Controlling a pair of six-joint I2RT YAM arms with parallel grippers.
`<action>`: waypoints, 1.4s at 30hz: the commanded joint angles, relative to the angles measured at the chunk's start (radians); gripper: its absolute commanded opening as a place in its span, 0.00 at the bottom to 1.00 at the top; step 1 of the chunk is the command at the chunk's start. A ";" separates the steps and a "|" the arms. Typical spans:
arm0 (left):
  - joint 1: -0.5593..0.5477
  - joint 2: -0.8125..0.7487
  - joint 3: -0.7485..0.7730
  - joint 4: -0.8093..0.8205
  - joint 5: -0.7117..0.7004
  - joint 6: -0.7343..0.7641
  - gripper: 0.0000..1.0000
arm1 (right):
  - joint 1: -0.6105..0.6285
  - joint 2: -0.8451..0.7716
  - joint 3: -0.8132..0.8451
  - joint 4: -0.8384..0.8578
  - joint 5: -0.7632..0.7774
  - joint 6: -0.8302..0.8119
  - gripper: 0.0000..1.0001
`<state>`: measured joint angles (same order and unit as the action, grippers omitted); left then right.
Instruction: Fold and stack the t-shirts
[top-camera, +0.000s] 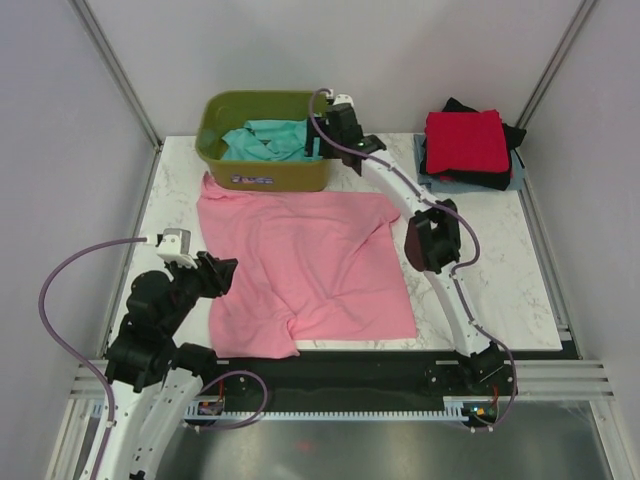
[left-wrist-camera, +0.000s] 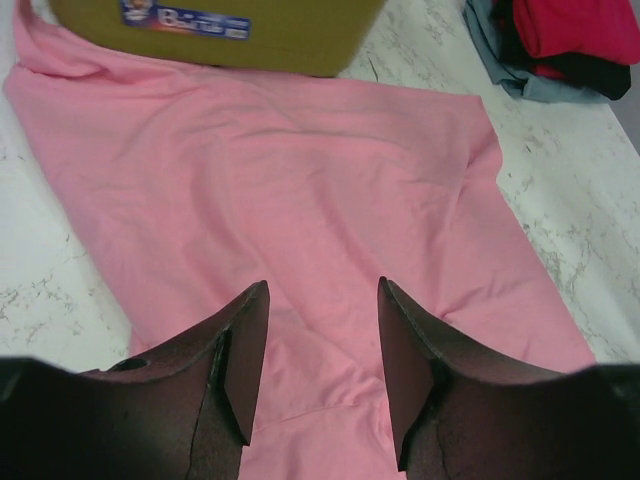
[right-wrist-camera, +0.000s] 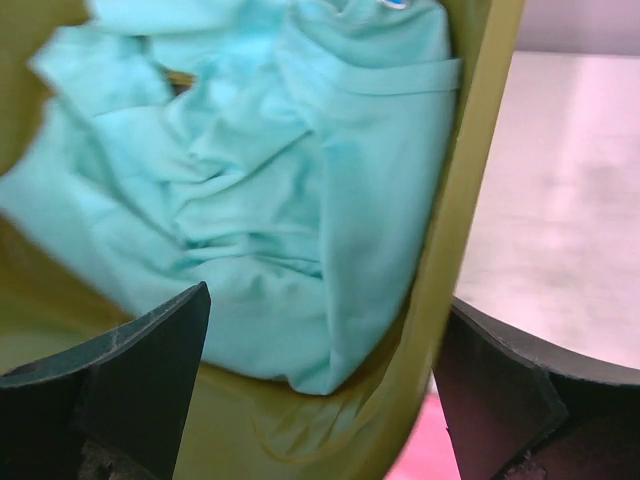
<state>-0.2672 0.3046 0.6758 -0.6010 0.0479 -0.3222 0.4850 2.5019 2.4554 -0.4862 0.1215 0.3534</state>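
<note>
A large pink t-shirt (top-camera: 300, 270) lies spread on the table, its near left corner folded under; it fills the left wrist view (left-wrist-camera: 300, 180). A teal t-shirt (top-camera: 270, 138) lies crumpled in the olive-green tub (top-camera: 215, 110), seen close in the right wrist view (right-wrist-camera: 270, 180). A folded red t-shirt (top-camera: 463, 140) tops a stack on black and grey-blue ones (top-camera: 470, 182) at the back right. My left gripper (top-camera: 225, 275) is open and empty above the pink shirt's near left edge. My right gripper (top-camera: 322, 140) is open, straddling the tub's right wall (right-wrist-camera: 450, 230).
The tub stands at the back left, touching the pink shirt's far edge. Bare marble table (top-camera: 490, 270) lies to the right of the pink shirt. White walls and frame posts close in the table on three sides.
</note>
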 joint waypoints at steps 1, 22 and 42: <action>-0.003 -0.004 0.018 -0.005 -0.020 -0.028 0.55 | 0.072 0.061 0.040 0.264 -0.121 0.233 0.93; -0.017 0.017 0.018 -0.006 -0.017 -0.031 0.54 | 0.092 -0.136 -0.256 0.833 -0.367 0.158 0.98; -0.027 0.645 0.111 0.212 0.041 -0.093 0.53 | 0.106 -0.798 -1.293 0.342 -0.249 0.154 0.98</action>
<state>-0.2897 0.8764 0.7254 -0.5278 0.0772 -0.3634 0.6003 1.6882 1.1831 -0.1772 -0.0441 0.4740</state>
